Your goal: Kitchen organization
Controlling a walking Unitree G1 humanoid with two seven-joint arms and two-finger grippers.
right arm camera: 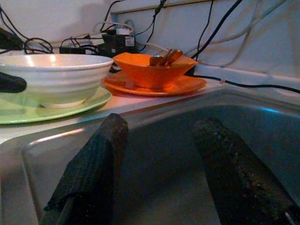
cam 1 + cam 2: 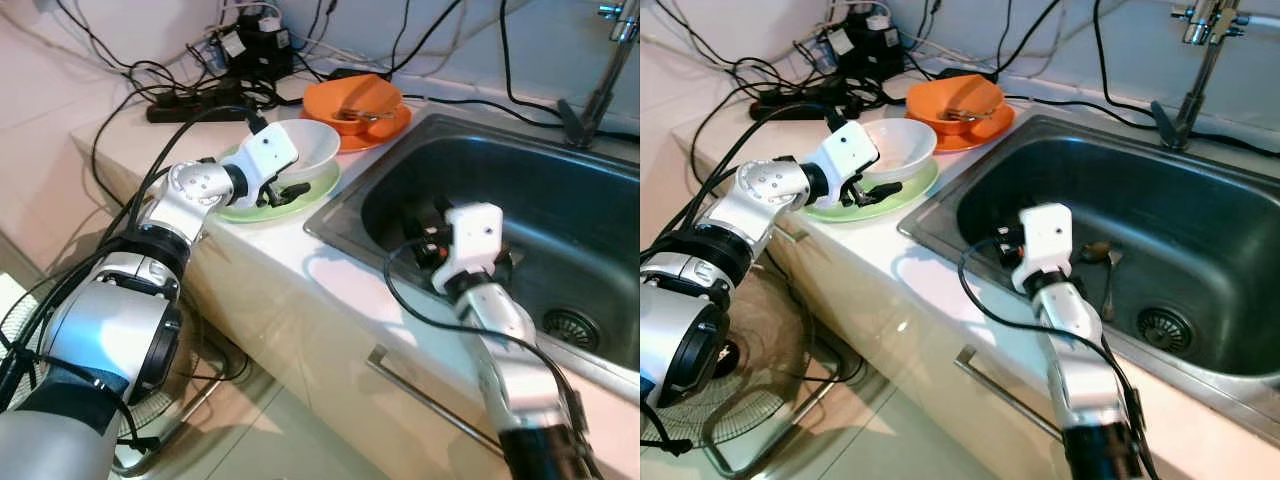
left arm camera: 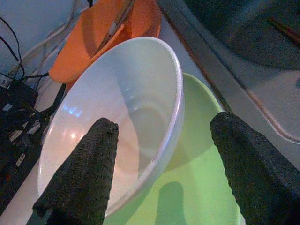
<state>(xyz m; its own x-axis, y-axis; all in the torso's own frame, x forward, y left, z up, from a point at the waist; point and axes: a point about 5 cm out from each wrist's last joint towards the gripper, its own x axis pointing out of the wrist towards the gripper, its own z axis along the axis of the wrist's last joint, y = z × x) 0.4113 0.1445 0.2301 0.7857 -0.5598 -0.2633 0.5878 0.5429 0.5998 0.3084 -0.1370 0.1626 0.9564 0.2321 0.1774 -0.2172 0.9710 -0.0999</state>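
While the right gripper (image 1: 157, 164) is held above the sink (image 2: 1200, 215) with its 2 fingers spread and nothing between them, the working end is the left gripper (image 3: 164, 159), open wide at the white bowl (image 2: 300, 148). 1 finger sits inside the bowl and the other outside, above the green plate (image 2: 310, 190), so the near rim lies between them but is not pinched yet. To do this step well, I judge the fingers should close squarely on that rim and lift straight up, since the bowl rests on the plate and a sideways pull could drag both.

Room is tight: the plate sits just beside the sink's edge on 1 side, and the orange bowl (image 2: 355, 100) on its orange plate (image 2: 385, 130) stands close behind. Further back, a power strip (image 2: 190, 105) and tangled cables (image 2: 150, 75) crowd the wall, and the faucet (image 2: 1195, 60) rises behind the sink. Upward looks the freest path.
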